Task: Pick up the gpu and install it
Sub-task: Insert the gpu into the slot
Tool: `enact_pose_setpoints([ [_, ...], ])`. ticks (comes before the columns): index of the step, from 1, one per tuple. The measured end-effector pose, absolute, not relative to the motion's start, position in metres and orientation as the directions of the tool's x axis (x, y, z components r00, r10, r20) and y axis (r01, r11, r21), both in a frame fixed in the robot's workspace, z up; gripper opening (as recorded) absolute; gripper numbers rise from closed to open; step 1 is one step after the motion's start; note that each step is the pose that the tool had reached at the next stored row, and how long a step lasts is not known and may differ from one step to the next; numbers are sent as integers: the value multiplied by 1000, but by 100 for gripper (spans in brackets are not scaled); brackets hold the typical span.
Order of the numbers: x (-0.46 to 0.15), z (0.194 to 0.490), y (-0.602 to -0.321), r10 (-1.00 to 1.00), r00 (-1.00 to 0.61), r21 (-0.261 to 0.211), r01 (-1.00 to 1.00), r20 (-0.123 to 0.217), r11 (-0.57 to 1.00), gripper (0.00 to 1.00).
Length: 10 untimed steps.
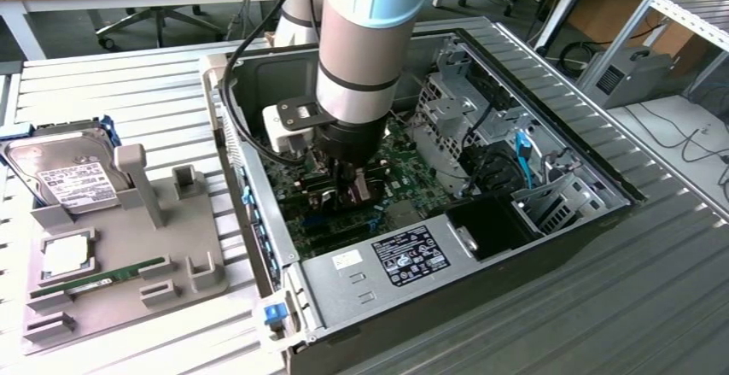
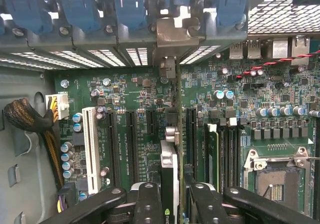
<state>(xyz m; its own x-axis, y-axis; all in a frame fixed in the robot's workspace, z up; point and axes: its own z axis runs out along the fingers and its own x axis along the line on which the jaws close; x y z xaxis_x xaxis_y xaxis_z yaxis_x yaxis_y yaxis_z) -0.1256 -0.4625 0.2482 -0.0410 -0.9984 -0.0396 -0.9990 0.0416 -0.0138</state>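
End effector point(image 2: 169, 196) partly closed, clamping gpu point(image 2: 170, 149) edge-on over motherboard point(image 2: 125, 93) slots (bracket near rear): lined up w/ slot.

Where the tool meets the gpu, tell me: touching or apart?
Touching. In the wrist view, the tool has its fingers pressed against both faces of the gpu, held edge-on above the motherboard.

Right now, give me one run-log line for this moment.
tool: shut on gpu | gpu: edge-on over motherboard slots, bracket at rear slot covers | where: inside computer case
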Motion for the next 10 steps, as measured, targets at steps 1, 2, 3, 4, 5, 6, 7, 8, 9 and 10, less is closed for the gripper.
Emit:
enact_pose_setpoints([
  [1,-126,249,-462,-998,-41,-14,-999,-40,42,27],
  [2,-126,249,-462,-998,-41,-14,-999,-40,42,27],
  [3,-126,250,-462,-998,-41,-14,-999,-40,42,27],
  [4,-126,251,-462,-998,-41,-14,-999,-40,42,27],
  [5,-126,252,-462,-998,-41,-14,-999,-40,42,27],
  [6,-126,253,-463,-998,-41,-13,-999,-39,42,27],
  [7,-126,254,-463,-998,-41,-14,-999,-39,42,27],
  [8,-126,254,-462,-998,-41,-14,-999,-39,42,27],
  [9,-126,254,-462,-998,-41,-14,-999,-40,42,27],
  [10,-126,254,-462,-998,-41,-14,-999,-40,42,27],
])
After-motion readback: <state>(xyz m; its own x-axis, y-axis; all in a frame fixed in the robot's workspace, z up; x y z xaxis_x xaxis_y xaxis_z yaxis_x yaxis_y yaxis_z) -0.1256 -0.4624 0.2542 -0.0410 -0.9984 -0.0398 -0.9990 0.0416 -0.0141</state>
